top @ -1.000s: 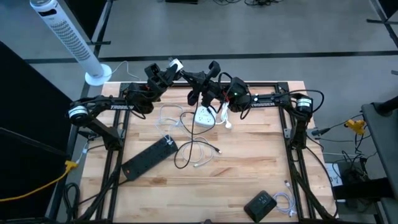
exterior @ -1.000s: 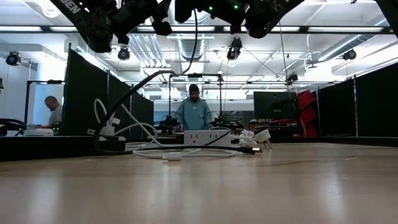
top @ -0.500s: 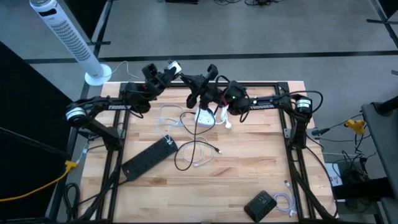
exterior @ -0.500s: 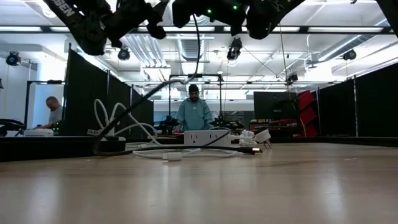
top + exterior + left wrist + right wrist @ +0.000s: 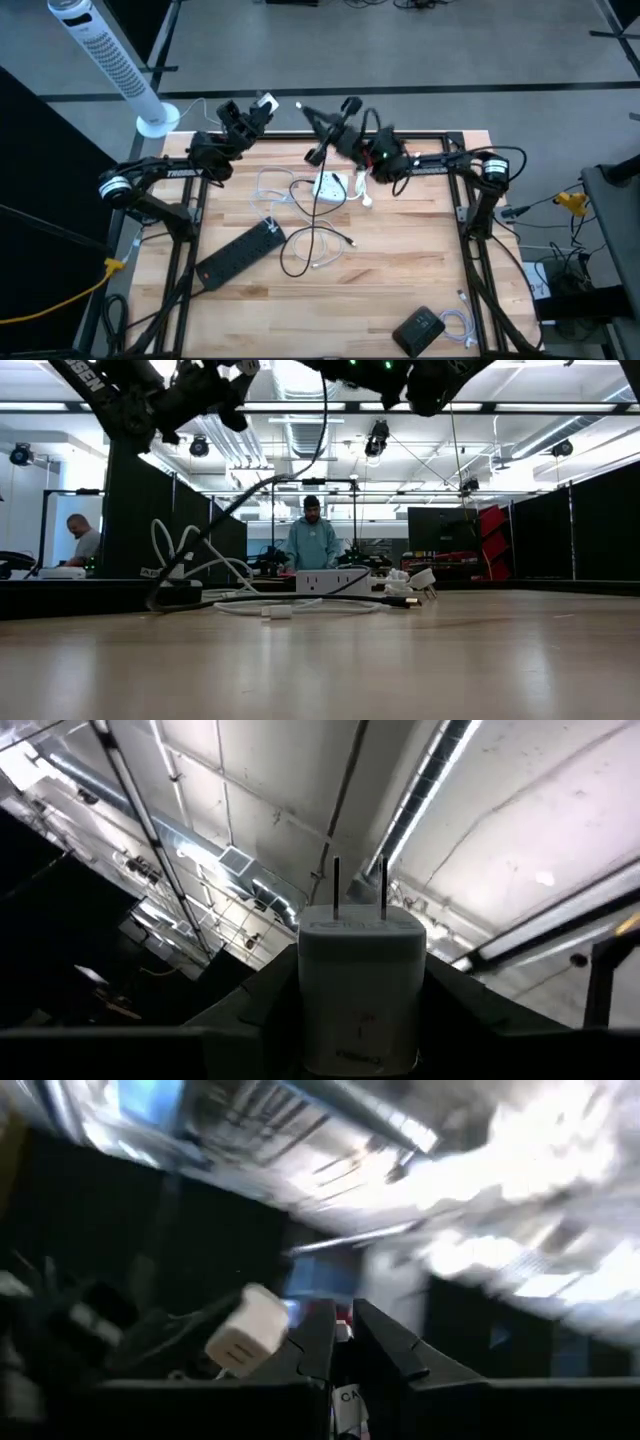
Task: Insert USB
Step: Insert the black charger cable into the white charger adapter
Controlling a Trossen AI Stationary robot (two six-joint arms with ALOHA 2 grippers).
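My left gripper [image 5: 258, 106] is raised over the table's far edge, left of centre, shut on a white wall charger [image 5: 360, 990] whose two prongs [image 5: 360, 885] point away from the wrist. My right gripper [image 5: 308, 113] is raised to its right, a short gap away, shut on the end of a black USB cable [image 5: 315, 205]. The cable drops from the fingers and loops on the wood [image 5: 240, 500]. The right wrist view is blurred and shows the charger [image 5: 248, 1326] just beyond my shut fingers [image 5: 315, 1345]. My left gripper pinches the charger's body by two opposite side faces [image 5: 303, 1005], one finger on each. The fingers slant upward toward the far side. The charger is lifted clear, its prongs leading. My right gripper is shut on the black cable's end; only a small bit [image 5: 344, 1327] shows between the fingertips, and blur hides which part that is. The fingers slant upward. The cable hangs slack below them with its far length on the table.
A white power strip [image 5: 328, 187] lies mid-table among loose white cables [image 5: 270, 186]. A black power strip [image 5: 240, 252] lies nearer, to the left, and a black box [image 5: 418, 328] at the near right. A white tower fan [image 5: 105, 60] stands beyond the far left corner. People [image 5: 311, 540] are behind the table.
My left gripper has carried the charger toward the table's left, away from my right gripper, so the gap between them has widened. My right gripper has rolled about its own axis almost in place, and the hanging cable has swung a little with it.
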